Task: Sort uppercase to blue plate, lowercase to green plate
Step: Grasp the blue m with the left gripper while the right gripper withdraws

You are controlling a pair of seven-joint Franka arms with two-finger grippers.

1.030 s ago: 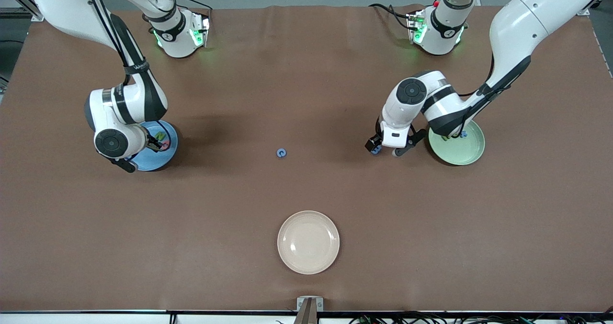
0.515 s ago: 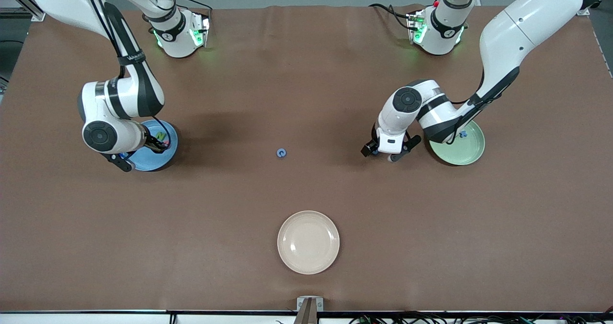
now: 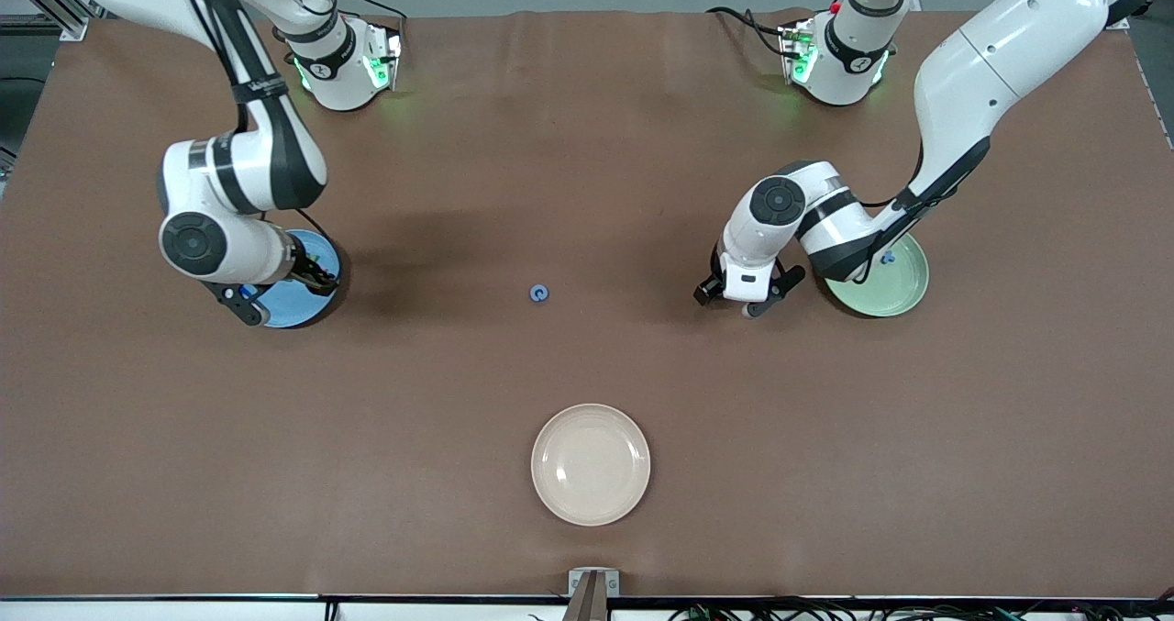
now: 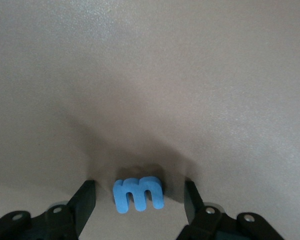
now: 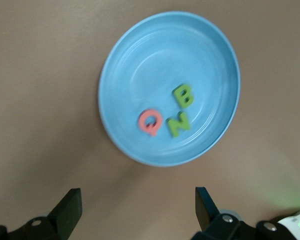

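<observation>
The blue m (image 4: 138, 194) lies on the table between the open fingers of my left gripper (image 4: 138, 202), touching neither; the left gripper (image 3: 734, 298) is low beside the green plate (image 3: 894, 289), toward the table's middle. A blue t (image 3: 887, 257) lies on that plate; the green small letters are hidden. My right gripper (image 5: 137, 210) is open and empty, up by the blue plate (image 5: 140, 60), which holds a pink Q (image 5: 150, 121), green N (image 5: 178, 124) and green B (image 5: 183, 95). In the front view the right gripper (image 3: 277, 293) covers part of the blue plate (image 3: 298, 307). The blue C (image 3: 539, 293) lies alone mid-table.
A cream-white plate (image 3: 591, 464) lies nearer to the front camera than the blue C. Both arm bases stand along the table's edge farthest from that camera. The brown table top (image 3: 413, 401) is bare around the plates.
My left gripper has moved a little away from the green plate toward the table's middle, and the m is hidden under it in the front view. My right hand has shifted over the blue plate, hiding its letters there.
</observation>
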